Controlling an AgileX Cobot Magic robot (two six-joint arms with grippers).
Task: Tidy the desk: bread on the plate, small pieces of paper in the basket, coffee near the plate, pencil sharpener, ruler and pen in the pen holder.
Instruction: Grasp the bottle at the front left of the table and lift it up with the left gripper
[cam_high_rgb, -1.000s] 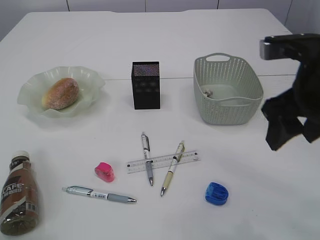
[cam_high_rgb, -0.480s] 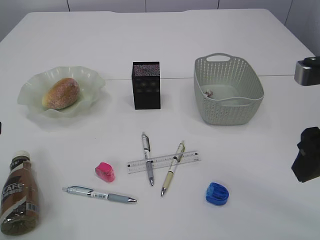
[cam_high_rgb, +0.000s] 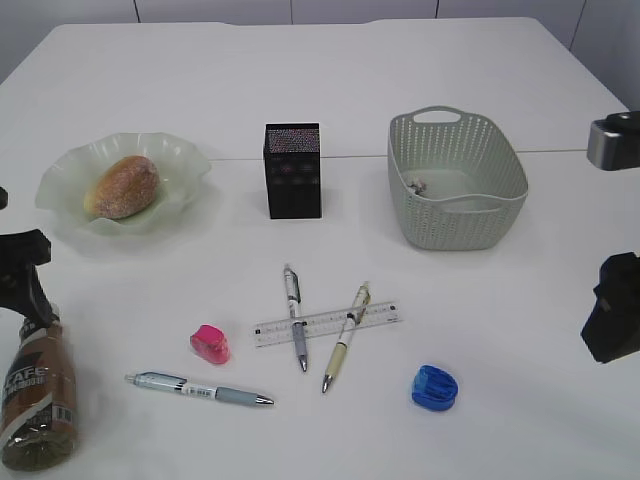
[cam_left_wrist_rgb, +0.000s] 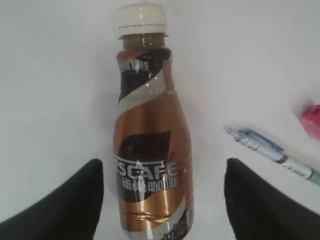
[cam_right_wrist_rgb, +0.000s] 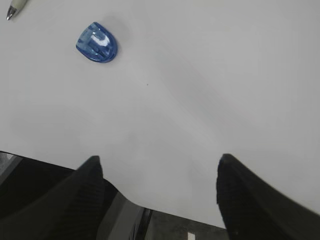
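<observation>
The coffee bottle (cam_high_rgb: 35, 400) lies at the front left, and in the left wrist view (cam_left_wrist_rgb: 150, 150) it lies between my open left gripper's (cam_left_wrist_rgb: 162, 165) fingers, untouched. That gripper (cam_high_rgb: 25, 258) hovers over the bottle's body. The bread (cam_high_rgb: 122, 186) sits on the green plate (cam_high_rgb: 60, 180). The black pen holder (cam_high_rgb: 292, 170) stands mid-table. The basket (cam_high_rgb: 457, 180) holds a paper scrap (cam_high_rgb: 415, 186). Two pens (cam_high_rgb: 294, 315) (cam_high_rgb: 345, 337) cross the ruler (cam_high_rgb: 325, 322). A third pen (cam_high_rgb: 200, 389), a pink sharpener (cam_high_rgb: 209, 343) and a blue sharpener (cam_high_rgb: 434, 387) lie in front. My right gripper (cam_high_rgb: 610, 320) is open and empty.
In the right wrist view the blue sharpener (cam_right_wrist_rgb: 97, 42) lies far ahead of the open right gripper (cam_right_wrist_rgb: 157, 162), which hangs over the table's near edge. In the left wrist view the third pen (cam_left_wrist_rgb: 270, 152) lies to the right of the bottle.
The right arm has drawn back from beside the basket to the right edge. The left gripper has come into view at the left, over the coffee bottle.
</observation>
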